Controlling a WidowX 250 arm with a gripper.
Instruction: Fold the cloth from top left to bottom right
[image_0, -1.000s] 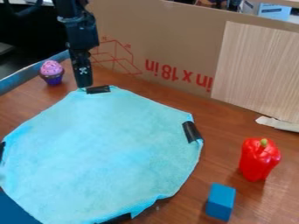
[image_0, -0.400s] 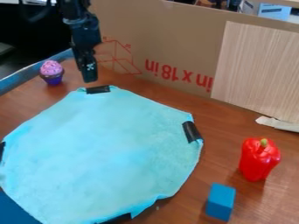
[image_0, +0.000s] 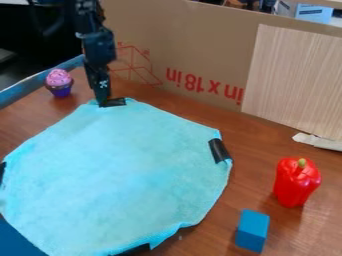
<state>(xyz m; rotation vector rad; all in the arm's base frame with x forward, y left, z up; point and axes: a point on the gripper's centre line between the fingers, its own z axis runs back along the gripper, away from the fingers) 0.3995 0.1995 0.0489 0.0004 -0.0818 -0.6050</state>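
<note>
I'm the black gripper (image_0: 103, 103), & I hang down w/ my tip at the top edge of the big blue cloth (image_0: 120, 175), a bit L of the mid of the view. My tip is right by the L end of the top black patch (image_0: 116, 102). Can't tell if my jaws are apart, closed or grabbing a bit of cloth. The cloth lies spread out on the brown table (image_0: 257, 150), mostly flat, & takes up most of the L & lower part of the view. Its edge is wavy at the bottom. A 2nd black patch (image_0: 218, 151) is on its R side. Up top on the L, near me, is a toy cupcake (image_0: 60, 83) w/ a pink top & a purple cup. Well apart from me, R of the cloth, a red pepper (image_0: 296, 182) stands up w/ its green stem on top. A blue block (image_0: 252, 230) is below the pepper, a bit to the L, near the cloth's lower R side. In back is a cardboard wall (image_0: 200, 45) w/ red print, & a light wood board (image_0: 294, 80) is up against it on the R. A pale torn strip (image_0: 318, 141) is at the board's foot.
</note>
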